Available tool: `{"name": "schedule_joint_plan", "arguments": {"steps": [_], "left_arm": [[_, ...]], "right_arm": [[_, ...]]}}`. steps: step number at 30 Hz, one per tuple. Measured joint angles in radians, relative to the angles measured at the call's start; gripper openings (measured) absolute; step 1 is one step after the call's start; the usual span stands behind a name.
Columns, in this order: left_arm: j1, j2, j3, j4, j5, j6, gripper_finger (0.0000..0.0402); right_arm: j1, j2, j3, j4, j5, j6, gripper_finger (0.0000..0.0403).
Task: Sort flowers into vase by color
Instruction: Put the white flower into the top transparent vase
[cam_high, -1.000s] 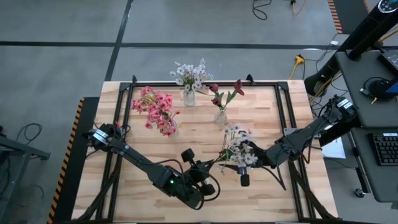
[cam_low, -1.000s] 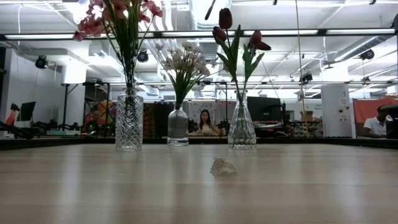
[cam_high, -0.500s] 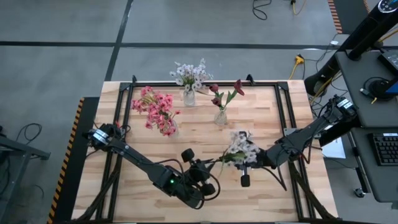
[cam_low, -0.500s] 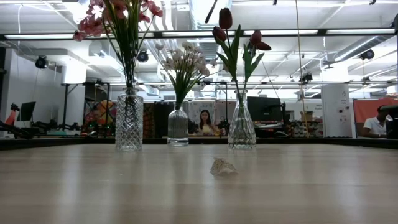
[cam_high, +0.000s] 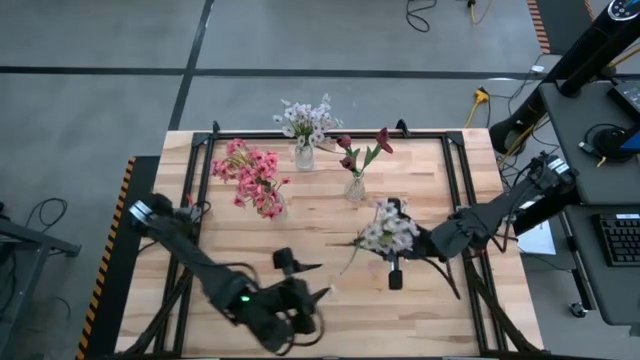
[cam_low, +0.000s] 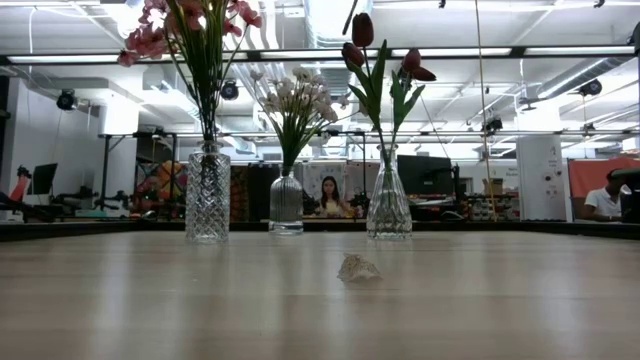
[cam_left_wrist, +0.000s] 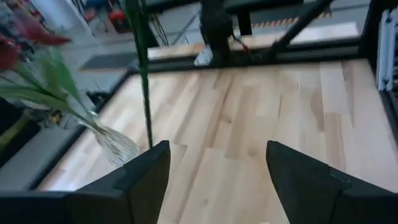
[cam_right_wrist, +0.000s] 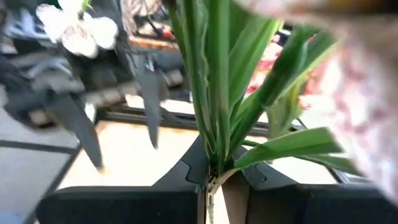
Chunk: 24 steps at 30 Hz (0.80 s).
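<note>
Two dark fingers (cam_right_wrist: 186, 177) of the right gripper (cam_high: 418, 240) are pressed together on the green stalk (cam_right_wrist: 214, 93) of a white-lilac stem (cam_high: 388, 228), so the stalk and its long leaves rise straight out from between the closed jaws. From above, the blossoms sit just left of that gripper, over the table's (cam_high: 330, 215) right half, and the thin stalk trails down-left toward the table's middle. The left gripper (cam_high: 305, 300) stands wide open near the front edge, with nothing between its fingers (cam_left_wrist: 146, 177); the stalk's free end lies near it but apart, up and to its right. Farther back stand three glass vases: pink blossoms (cam_high: 250, 178) at left, white-lilac ones (cam_high: 306, 122) at the back centre, dark red tulips (cam_high: 358, 152) just right of them. In the low view a small pale scrap (cam_low: 358, 268) lies on the wood before the tulip vase (cam_low: 388, 208).
</note>
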Motion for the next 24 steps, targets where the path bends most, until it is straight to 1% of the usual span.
{"name": "schedule_joint_plan", "arguments": {"steps": [4,7,10,14,17,20,24], "left_arm": [[-0.068,-0.092,-0.002,-0.071,-0.086,0.011,0.0247],[-0.132,-0.158,-0.003,-0.15,-0.205,-0.004,0.0242],[-0.193,-0.209,-0.004,-0.247,-0.336,-0.053,0.0236],[-0.246,-0.259,-0.005,-0.424,-0.439,-0.167,0.0227],[-0.254,-0.286,-0.005,-0.589,-0.452,-0.291,0.0222],[-0.25,-0.306,-0.005,-0.767,-0.435,-0.431,0.0217],[-0.254,-0.319,-0.006,-0.974,-0.433,-0.596,0.0212]], "right_arm": [[-0.048,0.017,0.092,-0.123,-0.004,-0.014,0.0018],[-0.09,0.03,0.144,-0.158,-0.007,-0.041,0.0018],[-0.136,0.044,0.186,-0.183,-0.008,-0.072,0.0018],[-0.211,0.076,0.256,-0.22,-0.017,-0.106,0.0018],[-0.283,0.114,0.314,-0.23,-0.1,-0.125,0.0018],[-0.355,0.164,0.369,-0.239,-0.189,-0.148,0.0018],[-0.439,0.233,0.429,-0.24,-0.252,-0.193,0.0018]]}}
